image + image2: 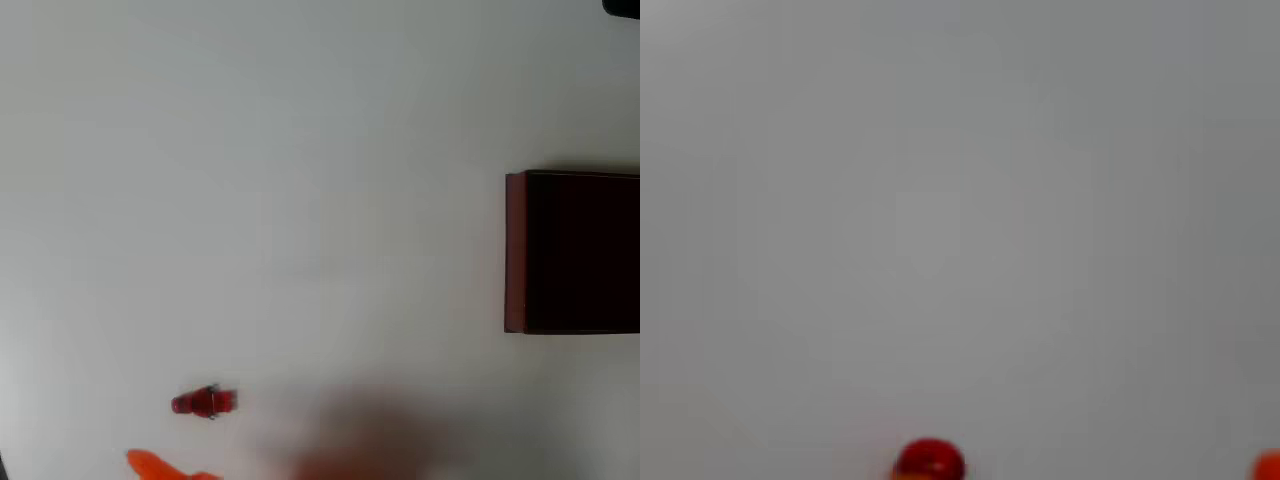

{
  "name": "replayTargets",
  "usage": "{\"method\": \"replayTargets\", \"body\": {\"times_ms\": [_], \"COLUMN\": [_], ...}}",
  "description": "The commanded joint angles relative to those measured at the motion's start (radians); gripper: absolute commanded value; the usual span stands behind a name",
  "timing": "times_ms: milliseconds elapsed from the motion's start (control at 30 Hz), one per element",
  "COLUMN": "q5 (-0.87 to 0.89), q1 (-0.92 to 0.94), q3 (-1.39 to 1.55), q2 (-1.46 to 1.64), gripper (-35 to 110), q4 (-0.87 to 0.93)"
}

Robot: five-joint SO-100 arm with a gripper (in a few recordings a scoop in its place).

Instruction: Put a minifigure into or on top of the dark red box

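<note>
An orange plastic claw (160,467) pokes in at the bottom edge of the overhead view; so little of it shows that I cannot tell whether it is spread or clenched, and it carries nothing visible. Just beside its tip, apart from it, the tiny bright red toy minifigure (204,402) lies on its side on the pale bench (300,200). The large dark red box (570,252) with its maroon interior sits well apart at the right edge. The likely risk: a lying, rounded figure may roll or skid away if one finger nudges it before both close.
</note>
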Motion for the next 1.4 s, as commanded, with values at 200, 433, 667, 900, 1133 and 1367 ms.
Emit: {"method": "replayTargets", "body": {"times_ms": [200,433,667,900,1133,1367], "q5": [-0.072,-0.179,-0.259,-0.252,-0.235,-0.184], "q1": [0.118,0.230,0.365,0.382,0.403,0.407], "q3": [0.080,0.060,0.038,0.046,0.032,0.034], "q2": [-0.103,-0.244,-0.368,-0.486,-0.595,-0.667], "gripper": [19,19,19,19,20,20], "q4": [-0.071,-0.106,-0.100,-0.161,-0.192,-0.206]}}
